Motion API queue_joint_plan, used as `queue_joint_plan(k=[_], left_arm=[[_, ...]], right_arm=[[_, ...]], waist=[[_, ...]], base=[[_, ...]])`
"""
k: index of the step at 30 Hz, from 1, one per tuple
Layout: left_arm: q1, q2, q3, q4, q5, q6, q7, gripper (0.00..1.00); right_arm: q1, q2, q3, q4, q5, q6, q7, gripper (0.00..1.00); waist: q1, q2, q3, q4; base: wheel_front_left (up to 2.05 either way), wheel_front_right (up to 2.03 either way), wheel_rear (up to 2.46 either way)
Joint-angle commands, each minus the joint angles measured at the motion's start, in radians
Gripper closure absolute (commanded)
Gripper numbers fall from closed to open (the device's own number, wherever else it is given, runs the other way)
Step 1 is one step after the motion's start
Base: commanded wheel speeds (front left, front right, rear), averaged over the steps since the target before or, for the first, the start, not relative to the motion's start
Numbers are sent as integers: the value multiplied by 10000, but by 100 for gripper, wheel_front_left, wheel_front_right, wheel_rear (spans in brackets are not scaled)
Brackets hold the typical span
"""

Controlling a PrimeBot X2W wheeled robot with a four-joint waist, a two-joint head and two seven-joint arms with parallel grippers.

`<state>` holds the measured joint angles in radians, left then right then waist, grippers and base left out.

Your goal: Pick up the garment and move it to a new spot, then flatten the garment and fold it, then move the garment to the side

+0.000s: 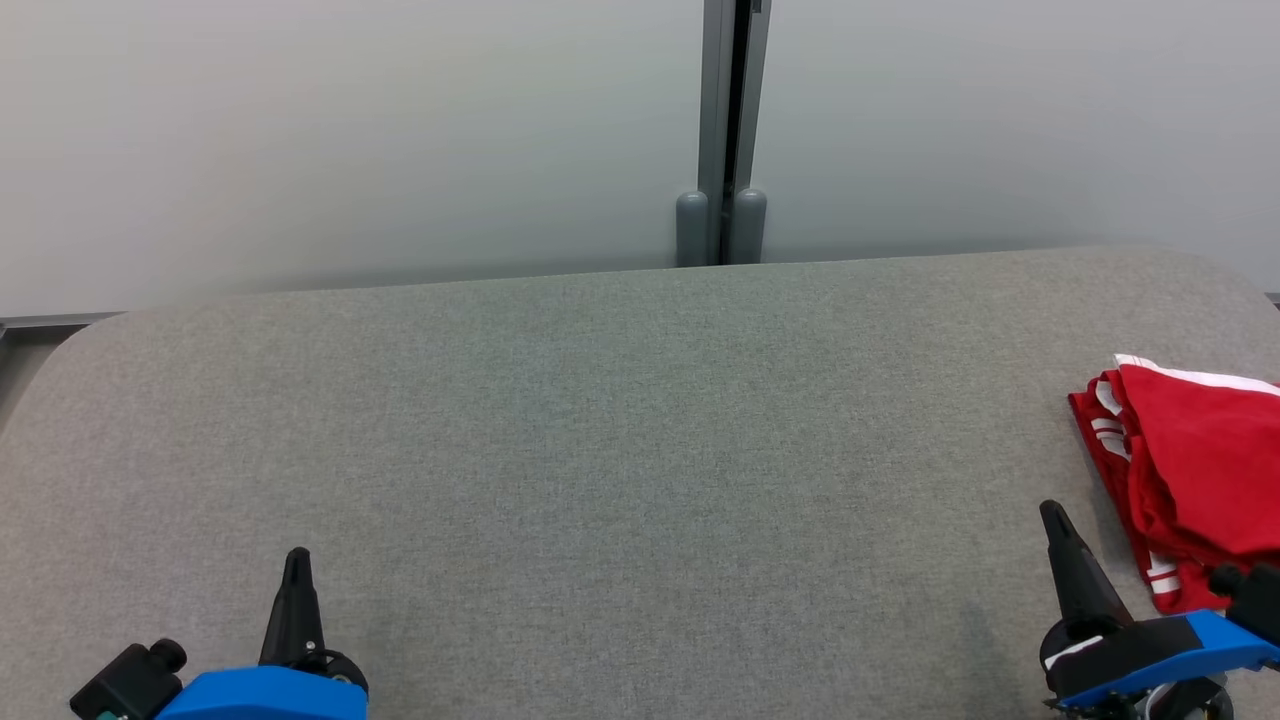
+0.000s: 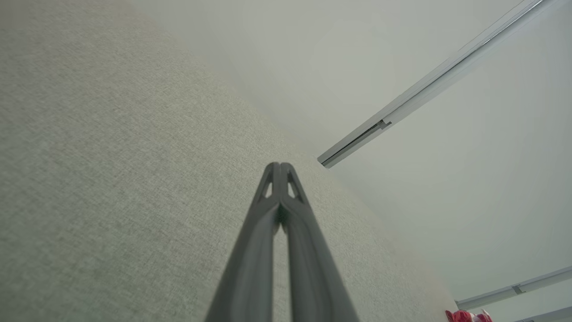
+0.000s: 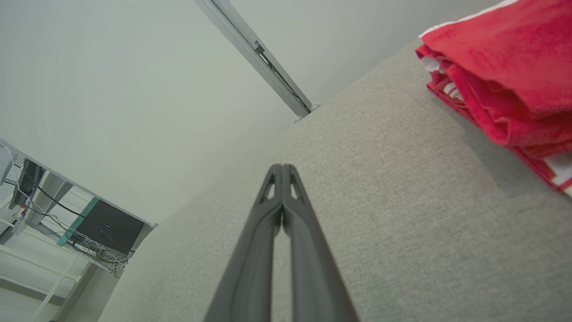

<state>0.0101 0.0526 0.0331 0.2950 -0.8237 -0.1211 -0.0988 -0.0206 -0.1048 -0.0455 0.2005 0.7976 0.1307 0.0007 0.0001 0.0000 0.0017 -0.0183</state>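
Over the table's near left corner the left gripper (image 1: 297, 560) has its two long dark fingers pressed together into one tapering point, holding nothing; its wrist housing is glossy blue plastic. The table (image 1: 640, 420) is covered in a grey-green woven fabric with a fine, even weave, and its far corners are rounded. Behind the table's far edge stand smooth pale wall panels (image 1: 350, 130), joined by a grey metal post (image 1: 722, 130) with two rounded caps at its foot. Over the table's near right corner the right gripper (image 1: 1052, 512) is likewise shut and empty, its fingertips just beside the garment without touching it. The garment (image 1: 1195, 450) lies on the table's right end: bright red soft cloth with white stripes and a white edge, folded into a loose layered stack whose edges do not line up. Its right part is cut off by the frame, and what kind of garment it is cannot be told.
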Motion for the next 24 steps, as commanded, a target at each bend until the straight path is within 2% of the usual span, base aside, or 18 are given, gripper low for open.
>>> queue_joint_plan(k=[1,24], left_arm=[[-358,11,102,-157,-344,-45,78,100],[-670,-1,354,-286,-2843,-69,766,100]], right_arm=[[-342,-6,-79,-95,382,0,63,100],[-535,182,-288,83,2957,1,419,100]], waist=[[0,0,1,3],[-1,0,4,49]], base=[[0,0,0],[0,0,0]])
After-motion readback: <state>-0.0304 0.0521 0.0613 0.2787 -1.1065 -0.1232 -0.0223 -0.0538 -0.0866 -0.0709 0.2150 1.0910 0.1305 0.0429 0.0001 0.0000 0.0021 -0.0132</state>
